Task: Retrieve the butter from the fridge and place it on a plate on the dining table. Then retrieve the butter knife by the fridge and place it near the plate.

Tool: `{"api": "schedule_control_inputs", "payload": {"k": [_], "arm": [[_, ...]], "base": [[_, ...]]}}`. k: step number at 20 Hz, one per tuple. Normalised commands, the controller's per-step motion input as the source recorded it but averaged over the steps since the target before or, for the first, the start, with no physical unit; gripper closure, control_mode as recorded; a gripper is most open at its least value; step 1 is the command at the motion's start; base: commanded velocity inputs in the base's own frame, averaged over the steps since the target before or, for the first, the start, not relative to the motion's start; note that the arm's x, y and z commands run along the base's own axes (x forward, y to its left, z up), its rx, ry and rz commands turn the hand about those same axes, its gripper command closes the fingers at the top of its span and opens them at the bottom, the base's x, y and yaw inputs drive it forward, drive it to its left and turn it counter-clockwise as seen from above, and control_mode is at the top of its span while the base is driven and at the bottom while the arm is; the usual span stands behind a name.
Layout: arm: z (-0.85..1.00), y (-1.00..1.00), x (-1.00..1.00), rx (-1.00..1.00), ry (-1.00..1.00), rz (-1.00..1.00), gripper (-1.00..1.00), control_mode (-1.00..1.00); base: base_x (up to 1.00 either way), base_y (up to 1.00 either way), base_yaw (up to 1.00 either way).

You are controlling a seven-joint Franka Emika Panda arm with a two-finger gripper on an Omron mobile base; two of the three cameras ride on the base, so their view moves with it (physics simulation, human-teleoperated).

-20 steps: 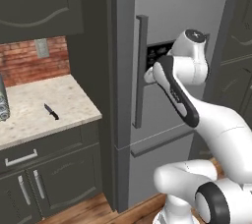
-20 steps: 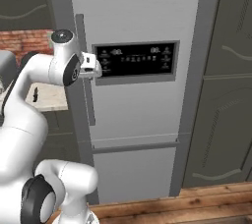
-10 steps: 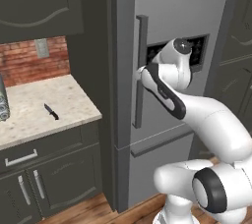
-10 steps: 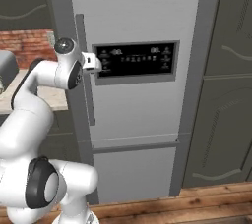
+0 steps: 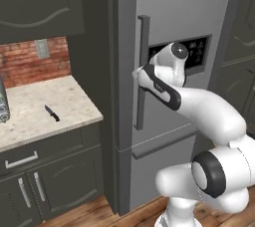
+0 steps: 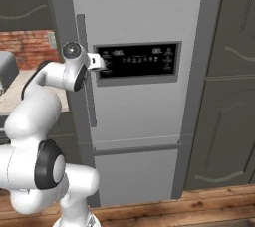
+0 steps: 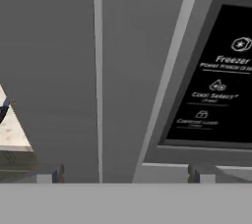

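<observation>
The fridge [image 5: 174, 7] [image 6: 139, 12] stands shut, light grey, with a black dispenser panel [image 6: 137, 61] [image 7: 216, 75]. My gripper [image 5: 135, 74] [image 6: 102, 61] [image 7: 125, 175] is open and right at the fridge's long vertical handle [image 5: 143, 47] [image 6: 82, 32] [image 7: 172, 56]. In the hand view the handle runs up between my two wide-apart fingertips [image 7: 51, 174]; I cannot tell whether they touch it. The butter knife [image 5: 51, 113], slim and black, lies on the stone counter left of the fridge. The butter, the plate and the dining table are out of view.
A stone-topped counter [image 5: 30, 116] over dark drawers and cabinet doors adjoins the fridge on the left, with a brick backsplash [image 5: 25, 61] behind. Dark tall cabinets [image 6: 229, 96] flank the fridge's right. Wood floor lies below.
The arm has swung leftward and brought the hand from in front of the dispenser panel up to the handle. The jaws have stayed open.
</observation>
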Motion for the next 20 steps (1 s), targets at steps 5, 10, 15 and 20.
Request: {"api": "schedule_control_inputs", "payload": {"k": [5, 10, 15, 20], "arm": [[-0.02, 0.0, 0.57, 0.0, 0.0, 0.07, -1.0, -1.0], [-0.15, 0.06, 0.54, 0.0, 0.0, 0.04, -1.0, -1.0], [-0.14, 0.14, 0.52, 0.0, 0.0, 0.0, 1.0, -1.0], [-0.02, -0.05, -0.02, 0.01, 0.09, 0.0, 1.0, -1.0]], "base": [[0.0, 0.0, 0.0], [0.0, 0.0, 0.0], [0.0, 0.0, 0.0], [0.0, 0.0, 0.0]]}}
